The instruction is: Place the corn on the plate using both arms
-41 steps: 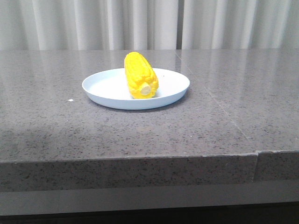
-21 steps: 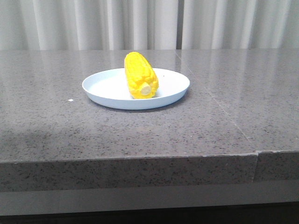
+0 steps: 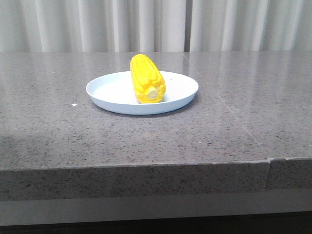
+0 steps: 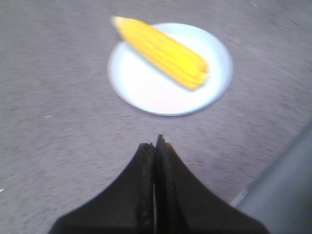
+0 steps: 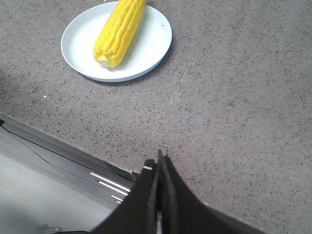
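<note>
The yellow corn (image 3: 146, 80) lies on the pale blue plate (image 3: 112, 92) in the middle of the grey table, its pale stub end toward the camera. It also shows in the left wrist view (image 4: 163, 51) on the plate (image 4: 146, 87), and in the right wrist view (image 5: 119, 31) on the plate (image 5: 151, 44). My left gripper (image 4: 155, 146) is shut and empty, above the table, well back from the plate. My right gripper (image 5: 157, 165) is shut and empty, over the table's front edge, far from the plate. Neither arm shows in the front view.
The grey stone table (image 3: 234, 112) has a seam line running toward its front edge (image 3: 146, 170). A white speck (image 3: 73, 105) lies left of the plate. Pale curtains (image 3: 156, 24) hang behind. A metal rail (image 5: 73, 165) lies below the table edge.
</note>
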Controlling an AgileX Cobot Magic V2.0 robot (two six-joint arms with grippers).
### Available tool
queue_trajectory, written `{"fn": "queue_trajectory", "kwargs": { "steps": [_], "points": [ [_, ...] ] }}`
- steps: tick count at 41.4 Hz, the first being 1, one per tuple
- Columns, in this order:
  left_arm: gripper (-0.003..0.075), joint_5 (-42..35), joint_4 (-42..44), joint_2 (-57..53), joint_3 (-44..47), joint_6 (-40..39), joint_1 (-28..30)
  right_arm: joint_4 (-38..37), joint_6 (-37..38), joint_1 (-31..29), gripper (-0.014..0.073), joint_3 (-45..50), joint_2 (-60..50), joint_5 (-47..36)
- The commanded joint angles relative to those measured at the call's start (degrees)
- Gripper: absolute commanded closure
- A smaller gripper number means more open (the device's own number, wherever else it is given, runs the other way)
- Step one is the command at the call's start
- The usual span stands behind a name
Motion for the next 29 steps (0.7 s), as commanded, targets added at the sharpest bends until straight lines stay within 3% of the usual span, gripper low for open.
{"fn": "queue_trajectory", "kwargs": {
  "steps": [1,8,16,23,29],
  "points": [
    [0.074,-10.5,0.3,-5.9,5.1,-0.6,6.2,-1.1,-0.6,0.0,0.0713,-1.3,0.0,-3.5],
    [0.074,-23.9,-1.7,-18.5,20.3,-0.6,16.7,-1.1,-0.6,0.0,0.0713,-1.3,0.0,-3.5],
    [0.074,-33.0,-3.1,-35.4,35.1,-0.6,24.7,-1.1,-0.6,0.0,0.0713,-1.3,0.0,-3.5],
    [0.074,-37.2,-8.0,-43.4,43.0,-0.6,28.8,-1.1,-0.6,0.0,0.0713,-1.3,0.0,-3.5],
    [0.074,-42.0,-7.1,-46.2,47.8,-0.6,29.9,-1.1,-0.6,0.0,0.0713,-1.3,0.0,-3.5]
  ]
}}
